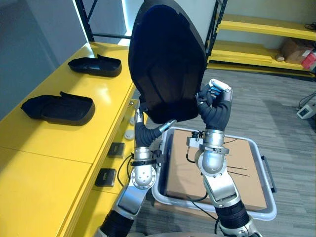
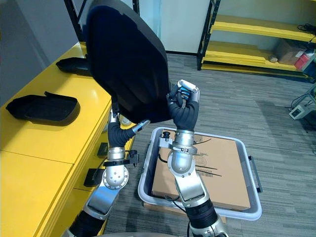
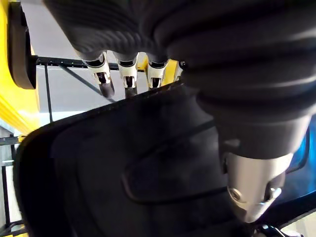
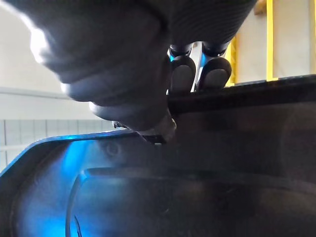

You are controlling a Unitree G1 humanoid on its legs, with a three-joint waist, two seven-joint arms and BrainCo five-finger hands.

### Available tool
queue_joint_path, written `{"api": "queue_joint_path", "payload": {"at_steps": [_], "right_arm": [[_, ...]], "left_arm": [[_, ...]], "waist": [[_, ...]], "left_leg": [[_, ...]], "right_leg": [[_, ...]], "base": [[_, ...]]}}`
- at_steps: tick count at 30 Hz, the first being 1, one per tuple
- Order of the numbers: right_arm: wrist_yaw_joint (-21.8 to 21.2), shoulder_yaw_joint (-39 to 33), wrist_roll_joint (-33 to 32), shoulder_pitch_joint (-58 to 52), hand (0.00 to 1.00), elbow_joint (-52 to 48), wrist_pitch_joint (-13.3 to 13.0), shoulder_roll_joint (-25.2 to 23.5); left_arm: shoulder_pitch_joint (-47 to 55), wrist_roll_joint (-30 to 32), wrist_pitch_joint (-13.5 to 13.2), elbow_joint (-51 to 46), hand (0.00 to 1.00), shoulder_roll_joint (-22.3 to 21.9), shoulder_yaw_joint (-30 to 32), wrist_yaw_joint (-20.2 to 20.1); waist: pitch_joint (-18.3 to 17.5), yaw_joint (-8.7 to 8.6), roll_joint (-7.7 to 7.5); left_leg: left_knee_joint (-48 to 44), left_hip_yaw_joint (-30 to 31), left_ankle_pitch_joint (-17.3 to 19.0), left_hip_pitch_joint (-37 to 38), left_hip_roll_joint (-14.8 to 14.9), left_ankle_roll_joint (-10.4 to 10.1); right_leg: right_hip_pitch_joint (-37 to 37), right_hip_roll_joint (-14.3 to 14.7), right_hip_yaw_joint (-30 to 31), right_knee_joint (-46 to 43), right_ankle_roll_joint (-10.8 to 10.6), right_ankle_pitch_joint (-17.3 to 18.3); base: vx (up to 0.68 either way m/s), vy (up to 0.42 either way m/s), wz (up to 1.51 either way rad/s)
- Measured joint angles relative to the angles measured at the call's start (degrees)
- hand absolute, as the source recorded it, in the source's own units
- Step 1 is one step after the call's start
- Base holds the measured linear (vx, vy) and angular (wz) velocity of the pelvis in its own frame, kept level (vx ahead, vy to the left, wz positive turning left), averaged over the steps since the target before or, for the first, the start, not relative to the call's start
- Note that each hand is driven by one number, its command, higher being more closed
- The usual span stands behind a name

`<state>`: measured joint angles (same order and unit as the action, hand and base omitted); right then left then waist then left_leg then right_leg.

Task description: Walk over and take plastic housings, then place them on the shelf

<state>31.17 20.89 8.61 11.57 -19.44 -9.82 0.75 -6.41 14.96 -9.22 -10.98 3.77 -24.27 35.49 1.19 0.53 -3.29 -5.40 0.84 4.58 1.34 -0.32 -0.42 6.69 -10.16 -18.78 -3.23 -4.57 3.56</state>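
Progress: partway, one piece in transit. The yellow shelf (image 1: 59, 143), glossy and flat, is sitting to the robot's left. The large housing (image 1: 165, 59), a smooth dark moulded shell with a rounded outline, is hanging upright in the air beside the shelf, above a grey plastic bin (image 1: 242, 138) lined with cardboard (image 1: 247, 173). The near small housing (image 1: 59, 108) and far small housing (image 1: 96, 65), matte black and hollow, are already lying on the shelf. The left hand (image 1: 157, 129) is open, and the right hand (image 1: 215, 101) is gripping the large housing's lower rim, fingers (image 3: 128, 74) curled over the edge. Setting it down is remaining

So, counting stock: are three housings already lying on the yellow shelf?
No, just two lie there: the near housing and the far housing on the yellow shelf.
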Motion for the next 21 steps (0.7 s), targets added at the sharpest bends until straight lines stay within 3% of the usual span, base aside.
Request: {"api": "queue_joint_path", "payload": {"at_steps": [6,14,15,21], "right_arm": [[-0.2,2.1,-5.9,-1.0,1.0,0.8,-1.8,2.2],[-1.2,2.3,-8.2,-3.0,1.0,1.2,-3.7,3.6],[-1.2,2.3,-8.3,-3.0,0.0,1.4,-3.7,3.8],[-2.8,2.3,-10.4,-3.1,0.0,4.1,-5.1,5.4]], "left_arm": [[-1.6,-1.0,0.1,0.0,1.0,2.6,0.3,1.2],[-1.7,-1.9,0.6,0.2,1.0,3.1,0.2,0.9],[-1.7,-1.9,0.6,0.3,1.0,3.5,0.2,0.6],[-1.7,-3.6,1.4,1.4,1.0,3.7,0.4,-0.6]], "waist": [[-0.3,-0.85,-0.42],[-0.8,-2.26,-0.74],[-0.9,-2.39,-0.82],[-1.4,-2.73,-1.17]], "left_leg": [[3.7,0.6,-2.9,0.3,0.1,-0.2],[7.9,0.4,-6.0,1.2,0.3,-0.3],[8.3,0.4,-6.2,1.2,0.3,-0.3],[9.4,0.2,-7.2,1.2,0.2,-0.2]], "right_leg": [[-1.1,0.0,-0.2,0.6,0.3,-0.2],[-2.1,0.7,0.0,2.3,0.0,-2.0],[-2.1,0.8,0.0,2.6,-0.2,-2.4],[-1.9,0.9,-0.1,3.6,-0.4,-3.4]], "base": [[-0.13,-0.023,0.02],[-0.1,-0.009,-0.04],[-0.05,0.005,0.0],[-0.01,0.001,0.0]]}}
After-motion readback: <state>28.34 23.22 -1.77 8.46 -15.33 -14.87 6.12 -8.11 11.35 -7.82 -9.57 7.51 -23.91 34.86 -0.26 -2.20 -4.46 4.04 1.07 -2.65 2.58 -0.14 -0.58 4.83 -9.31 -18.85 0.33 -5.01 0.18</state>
